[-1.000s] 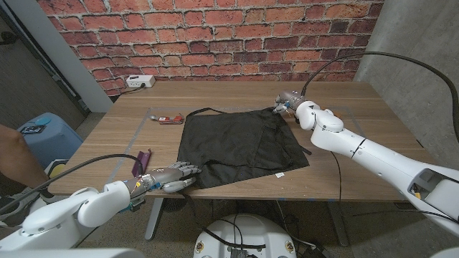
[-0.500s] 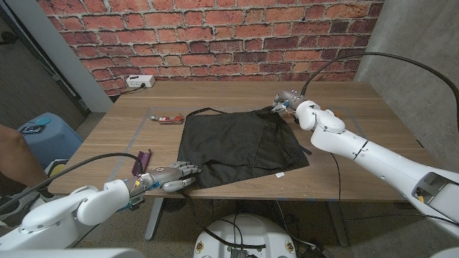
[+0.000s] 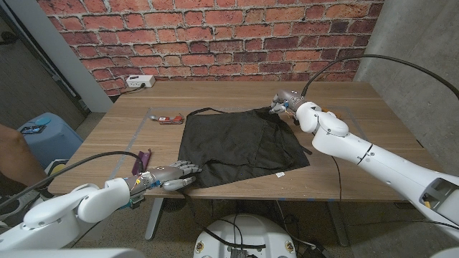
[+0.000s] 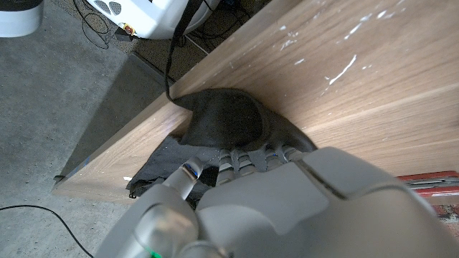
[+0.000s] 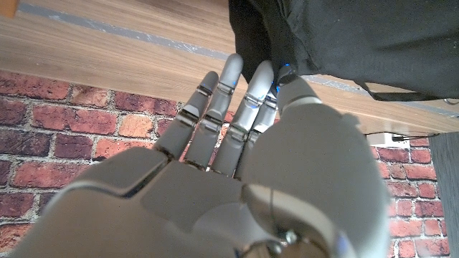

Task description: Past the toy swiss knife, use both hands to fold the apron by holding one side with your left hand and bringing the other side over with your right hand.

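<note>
Left hand (image 3: 168, 176) has reached the apron (image 3: 240, 145) corner, fingers open; right hand (image 3: 282, 102) fingers closed

My left hand (image 4: 287, 208) covers the apron (image 4: 222, 125) corner in the left wrist view, but fingertips don't pinch cloth. Right hand (image 5: 237, 158): fingertips meet apron edge, grip unclear. Toy swiss knife (image 3: 171, 119) too small for detail. Person's arm (image 3: 14, 154) cut off at pic edge.
</note>
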